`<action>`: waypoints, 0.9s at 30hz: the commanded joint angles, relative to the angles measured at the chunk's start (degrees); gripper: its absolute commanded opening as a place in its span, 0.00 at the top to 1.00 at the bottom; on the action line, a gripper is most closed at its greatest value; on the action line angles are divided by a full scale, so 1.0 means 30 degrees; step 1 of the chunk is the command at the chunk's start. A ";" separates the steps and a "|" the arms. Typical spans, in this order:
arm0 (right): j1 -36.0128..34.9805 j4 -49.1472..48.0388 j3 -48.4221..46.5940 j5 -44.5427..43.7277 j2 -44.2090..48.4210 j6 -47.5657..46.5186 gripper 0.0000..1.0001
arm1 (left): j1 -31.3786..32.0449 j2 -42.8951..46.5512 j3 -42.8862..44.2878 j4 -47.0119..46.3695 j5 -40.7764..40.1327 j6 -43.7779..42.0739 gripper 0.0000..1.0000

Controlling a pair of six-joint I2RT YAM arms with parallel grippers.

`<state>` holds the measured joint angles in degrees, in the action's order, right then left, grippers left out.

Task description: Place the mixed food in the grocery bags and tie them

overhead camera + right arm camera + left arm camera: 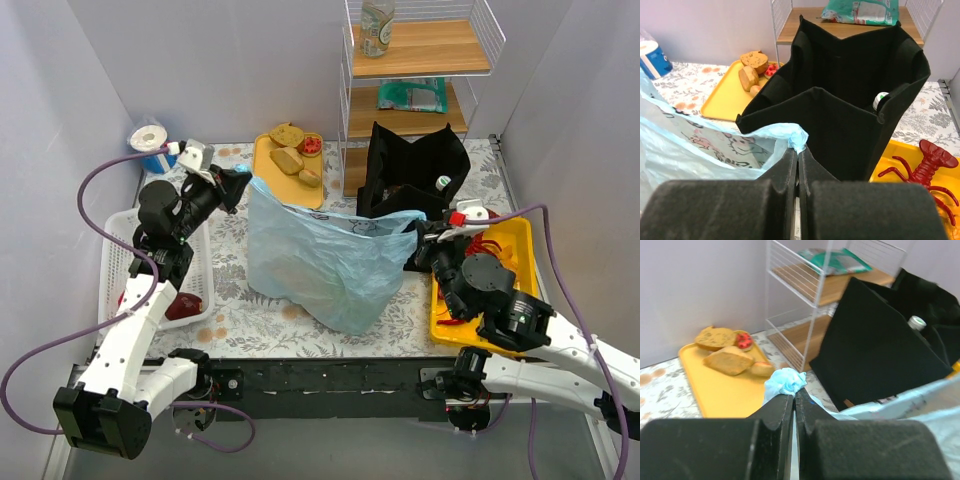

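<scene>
Overhead, the light-blue plastic bag (320,265) sits at the middle of the patterned table (230,310), stretched between both arms. The left gripper (794,397) has its jaws pressed together on a bunched blue handle (785,381) at the bag's far left corner, just in front of a yellow tray (268,172) that carries bread pieces (288,158) and a small red item. The right gripper (798,152) is likewise clamped on the opposite handle (794,134) at the bag's right corner, its jaws closed on the thin plastic. Directly behind the blue bag stands the stiff black bag (840,100), upright and open-topped, with the white cap of a bottle (881,100) showing inside its right compartment. A red toy lobster (932,162) lies on a second yellow tray (520,235) beside the right arm. The white lattice basket (120,250) rests at the left, under the left arm, and a green packet (412,95) lies on the wire shelf (345,100) behind the black bag.
</scene>
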<state>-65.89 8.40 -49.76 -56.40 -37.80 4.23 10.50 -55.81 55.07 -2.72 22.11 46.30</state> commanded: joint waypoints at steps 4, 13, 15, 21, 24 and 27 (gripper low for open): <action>0.0107 -0.0346 -0.1603 0.1569 -0.1868 -0.1902 0.42 | 0.0717 0.0674 -0.1595 -0.1875 0.5167 -0.0991 1.00; 0.0107 0.1007 -0.6057 0.8131 -0.2779 -0.2552 0.20 | 0.1186 0.1523 -0.1308 -0.1117 0.4293 -0.0523 0.83; 0.0107 0.0891 -0.6847 0.9159 -0.2926 -0.2698 0.20 | 0.1245 0.1641 -0.0342 -0.0241 0.3737 -0.0523 0.46; 0.0107 0.0797 -0.8810 0.9516 -0.4856 -0.3987 0.15 | 0.1275 0.1993 0.1094 0.0788 -0.1298 -0.0027 0.02; 0.0165 0.2087 -1.1562 0.9454 -0.7402 -0.4396 0.13 | 0.1246 0.0711 0.2524 0.1724 -0.2417 0.0267 0.02; 0.2872 0.3962 -1.4432 1.2984 -1.0361 -0.4196 0.11 | 0.0749 -0.1278 0.4078 0.1845 -0.2302 0.0882 0.02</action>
<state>-64.77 14.50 -84.51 -27.99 -60.49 -6.98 14.06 -53.25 61.43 -0.10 19.86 46.81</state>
